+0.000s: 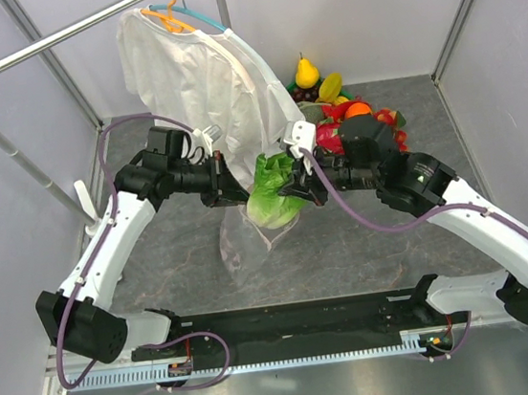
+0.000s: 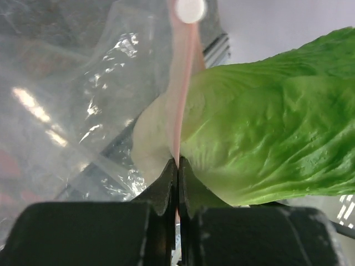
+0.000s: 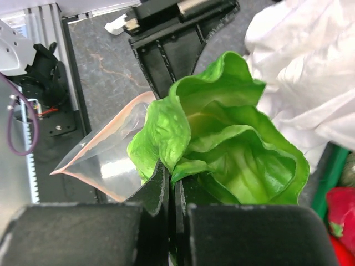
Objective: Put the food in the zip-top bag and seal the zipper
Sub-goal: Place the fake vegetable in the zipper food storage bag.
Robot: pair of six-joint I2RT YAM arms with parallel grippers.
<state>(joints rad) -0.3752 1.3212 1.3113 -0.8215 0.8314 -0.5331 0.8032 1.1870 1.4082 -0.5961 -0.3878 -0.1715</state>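
Observation:
The leafy green lettuce [image 1: 273, 192] hangs mid-air at the table's centre, at the mouth of the clear zip-top bag [image 1: 242, 239], which droops below. My right gripper [image 1: 298, 189] is shut on a lettuce leaf [image 3: 222, 149]. My left gripper [image 1: 234, 188] is shut on the bag's pink zipper strip [image 2: 180, 105], holding the mouth up; the white tab [image 2: 189, 9] shows at the strip's far end. In the left wrist view the lettuce [image 2: 277, 138] lies against the strip. In the right wrist view the bag's open mouth [image 3: 105, 160] gapes left of the lettuce. More food [image 1: 354, 109] lies piled at the back.
A white shirt [image 1: 200, 70] hangs on hangers from a rail, right behind both grippers; it also shows in the right wrist view [image 3: 310, 72]. A yellow pear [image 1: 305, 72] and other fruit stand near the back wall. Frame posts stand at the left.

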